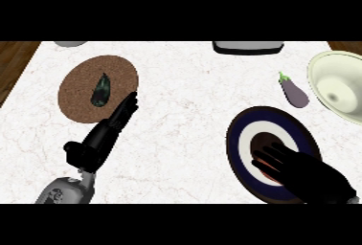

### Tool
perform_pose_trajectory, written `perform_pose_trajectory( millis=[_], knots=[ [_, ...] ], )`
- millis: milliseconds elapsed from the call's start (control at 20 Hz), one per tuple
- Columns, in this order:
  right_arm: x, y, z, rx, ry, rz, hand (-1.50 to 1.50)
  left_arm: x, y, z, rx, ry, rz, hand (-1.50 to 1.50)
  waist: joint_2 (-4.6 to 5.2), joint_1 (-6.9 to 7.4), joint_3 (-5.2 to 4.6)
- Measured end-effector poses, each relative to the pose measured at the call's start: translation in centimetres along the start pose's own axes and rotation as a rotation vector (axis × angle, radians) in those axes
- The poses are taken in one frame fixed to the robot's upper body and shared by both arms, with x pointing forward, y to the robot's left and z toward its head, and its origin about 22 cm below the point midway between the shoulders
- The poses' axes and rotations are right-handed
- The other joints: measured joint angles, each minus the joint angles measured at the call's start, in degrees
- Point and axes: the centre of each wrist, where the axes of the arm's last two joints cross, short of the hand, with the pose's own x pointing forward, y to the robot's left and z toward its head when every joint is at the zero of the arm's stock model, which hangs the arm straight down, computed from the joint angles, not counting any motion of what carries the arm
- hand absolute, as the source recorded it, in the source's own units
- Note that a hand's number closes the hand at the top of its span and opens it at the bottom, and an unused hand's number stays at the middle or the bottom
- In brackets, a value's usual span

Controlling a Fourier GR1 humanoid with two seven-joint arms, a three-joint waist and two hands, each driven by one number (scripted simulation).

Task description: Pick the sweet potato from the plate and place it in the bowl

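- Down at about five o'clock on the surface (184, 143), the right robot hand (304, 174) lies over the dark-rimmed plate (244, 124), fingers reaching toward the plate's middle.
- Under those fingers a reddish-brown shape shows at the plate's centre: that looks like the sweet potato (263, 149), and it is on the plate, not lifted.
- Whether the right robot hand's fingers have closed round it, I cannot tell; the hand covers most of it.
- Up at two to three o'clock sits the pale bowl (339, 88), cut off by the edge, with nothing visible inside it.
- Between plate and bowl, at about two o'clock from the plate, lies a purple eggplant (294, 92), right beside the likely carry path.
- Over at nine o'clock the left robot hand (106, 134) rests with fingers straight, tips at the edge of a round brown mat (78, 91) that carries a dark green vegetable (101, 91).
- My read on progress: reach done, grasp in question; lift, carry to the bowl and release all remain.
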Motion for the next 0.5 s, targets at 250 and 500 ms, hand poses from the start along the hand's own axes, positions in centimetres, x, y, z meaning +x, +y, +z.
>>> perform_pose_trajectory(
  millis=[250, 500],
  knots=[
    [-0.4, 0.9, -1.3, -0.020, 0.029, 0.005, -1.50, -0.2, 0.6, 0.0, -0.001, -0.003, 0.001, 0.00, 0.03, 0.09, -0.01],
    [-1.8, 2.2, -2.7, 0.007, 0.056, -0.002, -1.50, 0.4, 0.1, 0.4, -0.002, -0.006, -0.004, 0.00, 0.03, 0.24, -0.01]
  ],
)
